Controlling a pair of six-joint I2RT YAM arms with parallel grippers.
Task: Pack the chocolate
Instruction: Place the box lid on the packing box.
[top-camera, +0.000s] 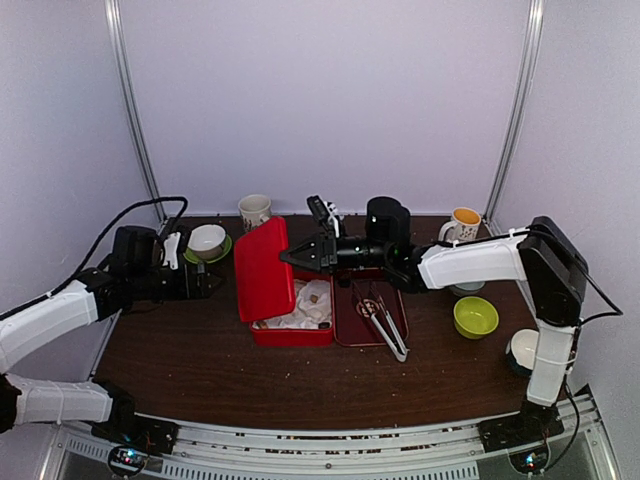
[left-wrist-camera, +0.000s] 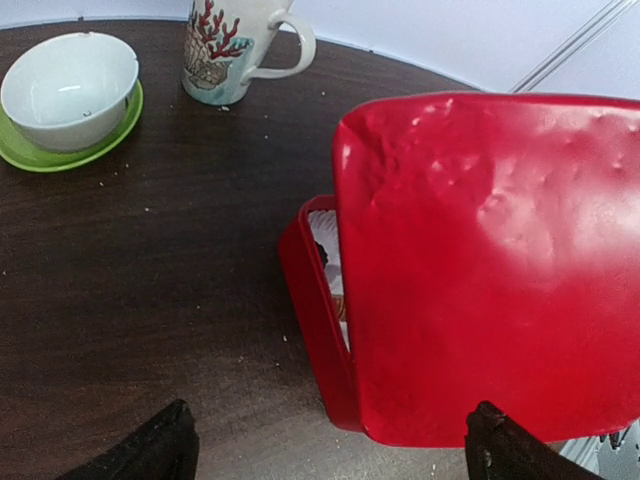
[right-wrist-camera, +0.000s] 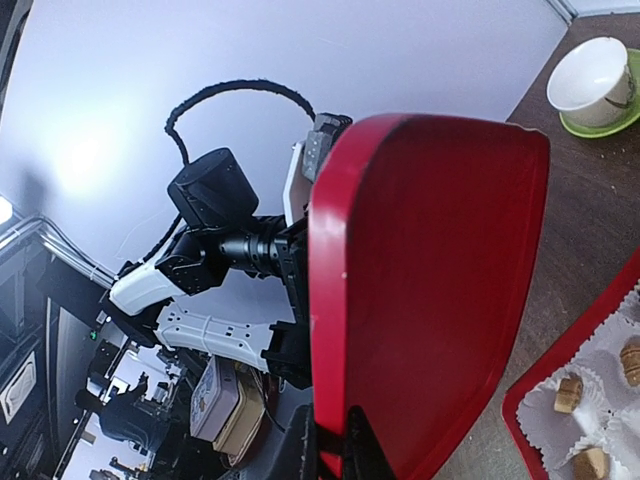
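A red box (top-camera: 293, 334) sits open in the middle of a dark wooden table (top-camera: 200, 370), its lid (top-camera: 262, 270) standing nearly upright on the left side. Inside, a crinkled white insert (top-camera: 300, 312) holds the chocolate (top-camera: 316, 293). From above it is only a small tan spot. The right wrist view shows it better, as three tan pieces (right-wrist-camera: 568, 392), each in its own white paper cup. The right gripper (top-camera: 293, 256) reaches in from the right and is clamped on the lid's right edge, and its own camera shows the red rim pinched between its dark fingers (right-wrist-camera: 300, 455). The left gripper (top-camera: 205, 282) hangs just left of the box with its fingers (left-wrist-camera: 150, 455) spread wide, holding nothing. Its camera sees mostly the lid's glossy outer face, which hides nearly all of the box's contents. Touching the box on the right is a dark red tray (top-camera: 352, 330) with metal tongs (top-camera: 386, 328) lying in it, along with small bits too tiny to identify. Behind the left arm a white bowl (top-camera: 207, 240) sits on a green saucer (top-camera: 221, 252), with a coral-patterned mug (top-camera: 255, 210) beside it. To the right are a yellow-lined mug (top-camera: 463, 222) and a lime-green bowl (top-camera: 475, 316).
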